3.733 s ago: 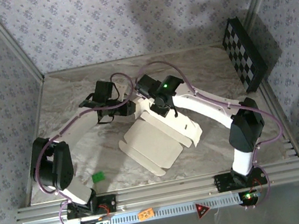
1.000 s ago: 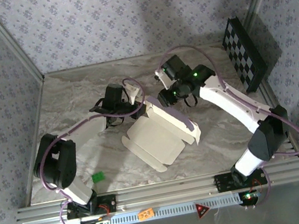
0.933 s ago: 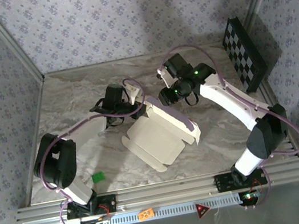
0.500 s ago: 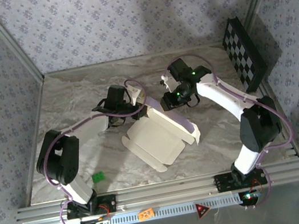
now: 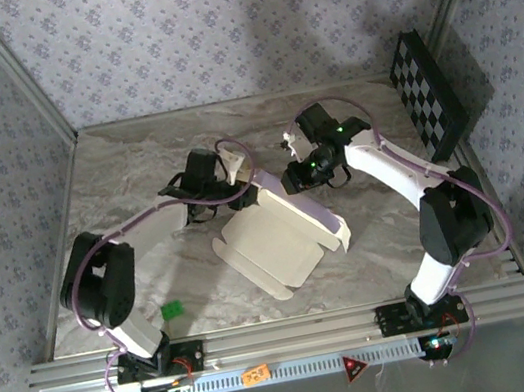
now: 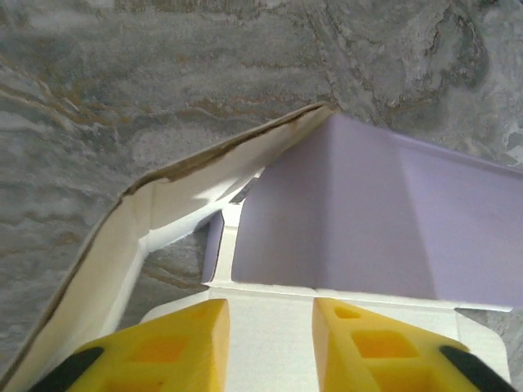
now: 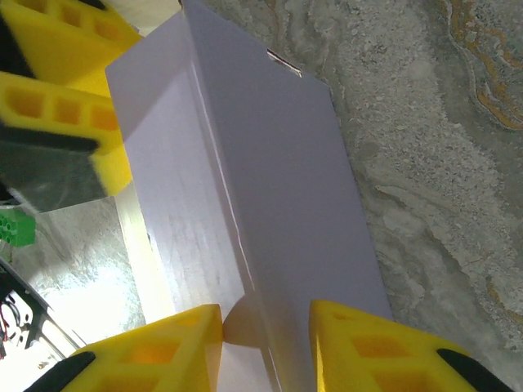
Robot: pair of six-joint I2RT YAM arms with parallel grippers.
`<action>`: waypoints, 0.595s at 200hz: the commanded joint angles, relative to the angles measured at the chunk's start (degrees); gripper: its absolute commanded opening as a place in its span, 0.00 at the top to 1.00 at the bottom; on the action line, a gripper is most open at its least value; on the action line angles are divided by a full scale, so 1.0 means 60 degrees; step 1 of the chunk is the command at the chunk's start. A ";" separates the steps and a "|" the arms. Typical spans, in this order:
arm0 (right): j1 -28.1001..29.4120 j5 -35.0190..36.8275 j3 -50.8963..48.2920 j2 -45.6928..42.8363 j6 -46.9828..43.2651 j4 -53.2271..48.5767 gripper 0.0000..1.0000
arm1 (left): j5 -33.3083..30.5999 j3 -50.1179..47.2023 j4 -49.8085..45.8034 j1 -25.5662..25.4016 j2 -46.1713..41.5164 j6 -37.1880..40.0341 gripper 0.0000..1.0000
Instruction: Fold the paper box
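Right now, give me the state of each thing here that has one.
Paper box: partly folded, far lavender wall raised, near flaps flat.
Left gripper: jaws apart over the white panel.
Right gripper: jaws apart, straddling the raised lavender wall.
Checkerboard panel: standing tilted at the right wall.

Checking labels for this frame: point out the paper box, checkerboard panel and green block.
paper box (image 5: 276, 244), top view, on its cream middle panel.
checkerboard panel (image 5: 427, 94), top view, on its chequered face.
green block (image 5: 172, 310), top view, on its middle.
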 commanded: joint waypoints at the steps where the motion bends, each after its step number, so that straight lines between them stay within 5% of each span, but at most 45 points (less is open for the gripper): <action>1: -0.0077 -0.0043 -0.0195 0.0180 0.0025 -0.0093 0.66 | -0.0712 0.0182 -0.0442 -0.0023 -0.1011 0.0301 0.60; 44: -0.0070 -0.0034 -0.0230 0.0145 0.0035 -0.0076 0.65 | -0.1822 0.0538 -0.1036 0.0224 -0.1144 0.0614 0.47; 119: -0.0069 0.0008 -0.0260 0.0108 0.0086 -0.0010 0.66 | -0.0840 0.1954 -0.1995 0.0657 0.0809 0.0938 0.44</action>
